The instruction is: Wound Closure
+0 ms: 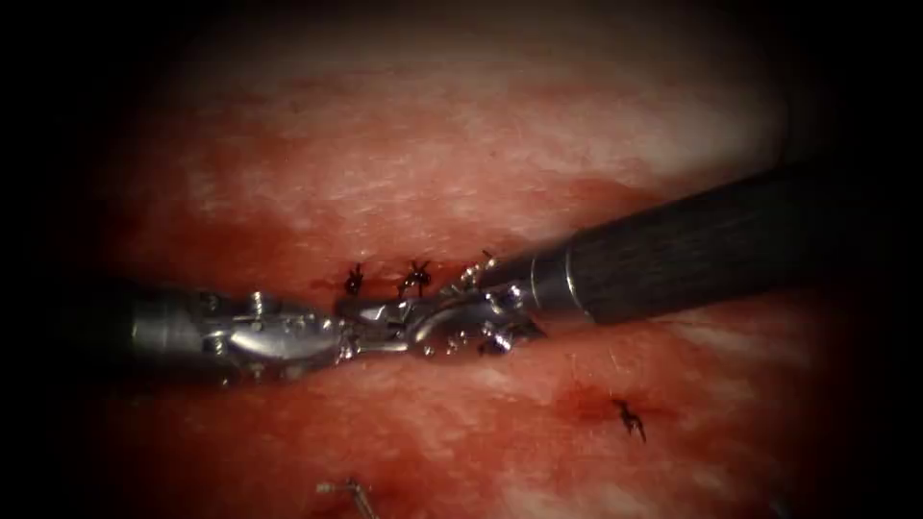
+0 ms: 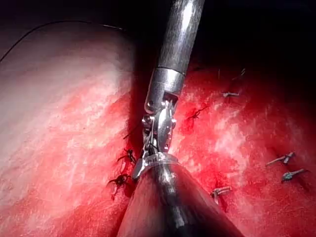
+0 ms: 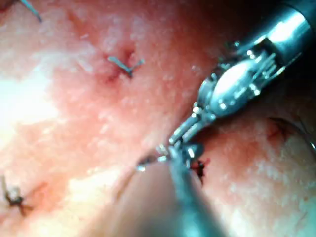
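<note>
The cut [image 1: 385,288] runs across the tissue [image 1: 461,173], with two dark knotted stitches [image 1: 415,277] on it. My left tool [image 1: 380,325] comes in from the left and my right tool [image 1: 428,336] from the right. They meet tip to tip over the cut, just below the stitches. A short dark piece of thread [image 1: 479,264] sticks up beside the right tool's wrist. In the right wrist view the left tool [image 3: 185,131] touches the right tool's tip [image 3: 175,153], with a small shiny bit [image 3: 148,163] there. I cannot make out the needle or what either tool holds.
Another dark knot [image 1: 630,418] sits in a red patch at the lower right. A pale cut end of thread [image 1: 346,490] lies near the bottom edge. Red fluid wets the tissue around the cut. Several more pale thread ends [image 2: 284,159] dot the tissue.
</note>
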`<state>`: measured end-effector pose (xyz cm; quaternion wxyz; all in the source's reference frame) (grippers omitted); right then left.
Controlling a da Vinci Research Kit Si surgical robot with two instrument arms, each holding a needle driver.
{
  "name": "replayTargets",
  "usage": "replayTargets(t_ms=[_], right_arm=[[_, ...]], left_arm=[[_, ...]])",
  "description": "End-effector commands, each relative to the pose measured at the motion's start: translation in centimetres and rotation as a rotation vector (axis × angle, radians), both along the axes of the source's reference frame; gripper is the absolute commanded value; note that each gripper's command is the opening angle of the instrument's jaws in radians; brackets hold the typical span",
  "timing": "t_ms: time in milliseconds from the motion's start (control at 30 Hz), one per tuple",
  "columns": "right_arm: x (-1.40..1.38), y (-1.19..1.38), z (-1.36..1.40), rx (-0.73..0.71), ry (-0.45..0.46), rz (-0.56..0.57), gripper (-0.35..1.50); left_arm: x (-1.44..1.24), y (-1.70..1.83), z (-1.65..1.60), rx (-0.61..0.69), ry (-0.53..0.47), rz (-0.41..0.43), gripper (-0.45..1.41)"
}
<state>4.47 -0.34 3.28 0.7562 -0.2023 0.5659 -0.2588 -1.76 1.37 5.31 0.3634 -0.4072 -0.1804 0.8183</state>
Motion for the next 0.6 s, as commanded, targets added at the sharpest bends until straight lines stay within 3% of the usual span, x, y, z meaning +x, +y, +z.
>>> replayTargets(t_ms=[33, 200, 267, 300, 367, 433, 500, 567, 600], right_arm=[[0.02, -0.04, 0.03, 0.002, -0.006, -0.011, -0.35], [0.00, -0.05, 0.03, -0.002, -0.018, 0.000, -0.35], [-0.02, -0.06, 0.02, 0.006, -0.025, 0.015, 0.26], [-0.03, -0.06, -0.01, 0.014, -0.013, 0.030, 0.66], [-0.07, -0.06, -0.05, 0.041, 0.003, 0.069, 1.06], [-0.13, -0.05, -0.13, 0.063, 0.008, 0.092, 1.18], [-0.21, -0.04, -0.23, 0.077, 0.009, 0.107, 1.21], [-0.32, -0.01, -0.36, 0.092, 0.023, 0.130, 1.26], [-0.32, -0.01, -0.36, 0.092, 0.023, 0.130, 1.26]], left_arm=[[-0.04, -0.05, 0.05, 0.003, 0.001, 0.001, -0.45], [-0.03, -0.07, 0.02, 0.002, 0.000, 0.002, -0.45], [-0.01, -0.09, -0.01, 0.002, -0.001, 0.004, -0.45], [0.01, -0.11, -0.02, 0.002, -0.002, 0.006, -0.45], [0.06, -0.15, -0.05, 0.000, -0.005, 0.011, -0.45], [0.17, -0.22, -0.08, -0.002, -0.009, 0.019, -0.45], [0.31, -0.29, -0.11, -0.004, -0.014, 0.029, -0.45], [0.63, -0.39, -0.15, -0.013, -0.020, 0.041, -0.45], [0.63, -0.39, -0.15, -0.013, -0.020, 0.041, -0.45]])
